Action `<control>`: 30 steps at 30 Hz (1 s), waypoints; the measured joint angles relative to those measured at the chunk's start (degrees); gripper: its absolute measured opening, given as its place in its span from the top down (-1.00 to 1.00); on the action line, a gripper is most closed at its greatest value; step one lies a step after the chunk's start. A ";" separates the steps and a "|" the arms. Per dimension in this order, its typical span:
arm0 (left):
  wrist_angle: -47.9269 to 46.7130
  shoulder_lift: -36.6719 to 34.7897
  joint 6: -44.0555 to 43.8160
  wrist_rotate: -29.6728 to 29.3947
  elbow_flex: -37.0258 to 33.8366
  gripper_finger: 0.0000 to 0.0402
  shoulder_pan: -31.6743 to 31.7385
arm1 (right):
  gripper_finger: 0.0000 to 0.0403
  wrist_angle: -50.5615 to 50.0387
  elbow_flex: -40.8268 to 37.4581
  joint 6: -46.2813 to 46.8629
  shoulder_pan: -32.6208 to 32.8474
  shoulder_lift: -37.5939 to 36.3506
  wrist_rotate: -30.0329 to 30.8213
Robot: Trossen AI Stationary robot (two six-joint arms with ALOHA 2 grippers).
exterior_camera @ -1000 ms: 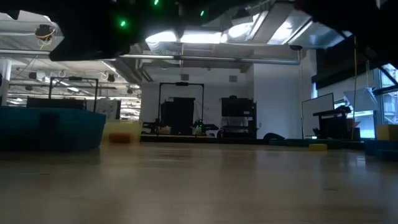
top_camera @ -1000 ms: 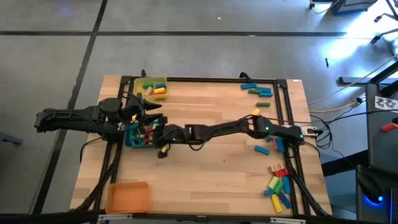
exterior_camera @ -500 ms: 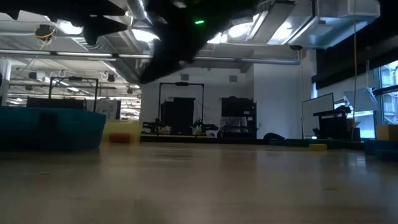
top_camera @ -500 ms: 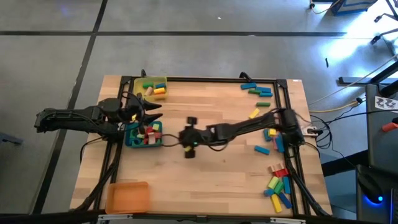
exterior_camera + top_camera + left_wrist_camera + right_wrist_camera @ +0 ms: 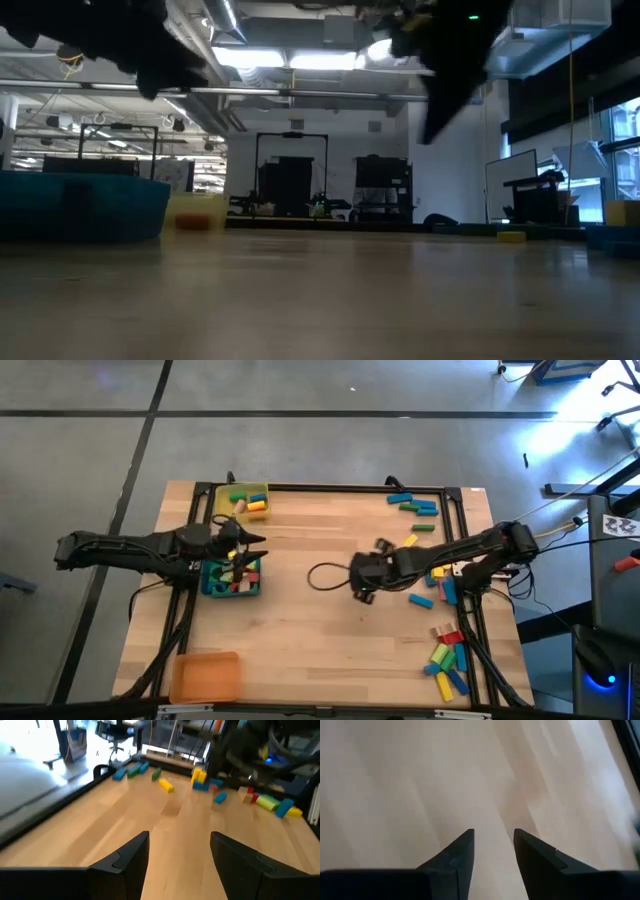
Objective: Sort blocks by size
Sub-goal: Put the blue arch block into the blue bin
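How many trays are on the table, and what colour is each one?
Yellow tray: 1
Blue tray: 1
Orange tray: 1
Total: 3

Table (image 5: pixel 330 630): pale wood planks, smooth, soft satin sheen, faint grain. Frame rails (image 5: pixel 340 489) around it: black metal, matt. My arms: dark matt housing. My fingers (image 5: pixel 127 857): black plastic look, smooth, dull. Blocks (image 5: pixel 448 655): solid-coloured, smooth, slight gloss; plastic or painted wood, cannot tell. Blue tray (image 5: pixel 212 586), yellow tray (image 5: pixel 222 491), orange tray (image 5: pixel 205 676): plastic look, smooth. Floor (image 5: pixel 300 440) beyond table: grey, polished, reflective.
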 joint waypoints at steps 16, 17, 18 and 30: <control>4.93 4.59 -7.31 0.00 -9.13 0.03 -1.64 | 0.31 -26.64 -0.42 28.68 -0.04 -1.77 -13.10; 5.14 4.56 -7.31 -0.02 -9.25 0.03 -1.92 | 0.31 -26.69 -1.03 30.47 -0.06 -1.77 -13.31; 5.12 4.46 -7.31 -0.02 -9.43 0.03 -2.19 | 0.31 -26.76 -1.86 32.02 -0.17 -1.77 -13.85; 5.04 4.48 -4.13 -0.02 -9.60 0.03 -3.45 | 0.01 -22.69 -14.87 43.37 -3.23 -1.73 -22.41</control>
